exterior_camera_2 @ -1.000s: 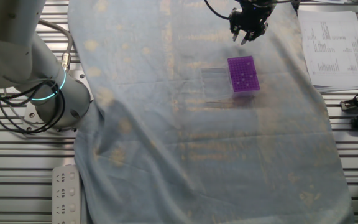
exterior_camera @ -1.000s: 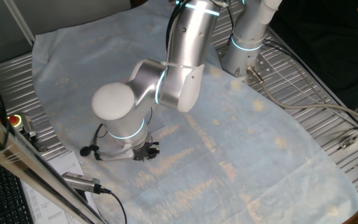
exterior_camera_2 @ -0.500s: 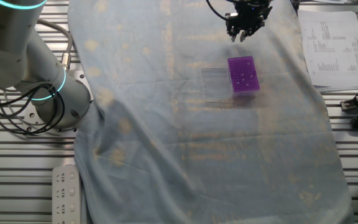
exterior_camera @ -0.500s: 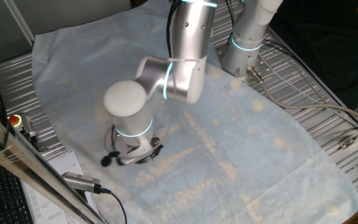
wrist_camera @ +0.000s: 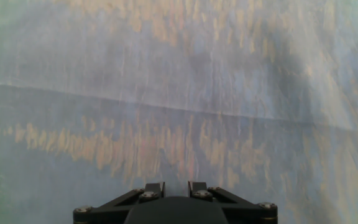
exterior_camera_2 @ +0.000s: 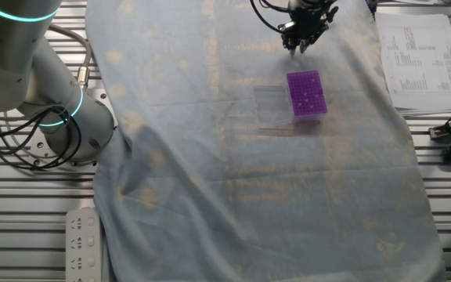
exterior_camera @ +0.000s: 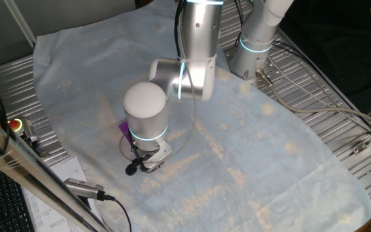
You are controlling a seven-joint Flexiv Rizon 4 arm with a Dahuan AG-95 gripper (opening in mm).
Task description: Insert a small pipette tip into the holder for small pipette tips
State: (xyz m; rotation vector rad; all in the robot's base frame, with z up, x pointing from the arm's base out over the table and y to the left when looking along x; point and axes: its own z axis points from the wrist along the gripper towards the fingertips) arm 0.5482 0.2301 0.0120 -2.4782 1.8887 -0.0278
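Observation:
The holder for small pipette tips is a flat purple block with holes, lying on the blue cloth. In one fixed view only a purple corner of it shows behind the arm's wrist. My gripper hangs just beyond the holder's far end, not touching it. It also shows low over the cloth in one fixed view. In the hand view the gripper shows two short jaws standing apart, with bare cloth between them. A few pale pipette tips are visible in the holder.
A wrinkled blue cloth covers the table. A faint clear rectangle lies beside the holder. Papers and cables lie at the right edge. The arm's base stands at the left. A metal grid surrounds the cloth.
The arm has swung, and the gripper has shifted a little left and away from the holder. The holder has not moved.

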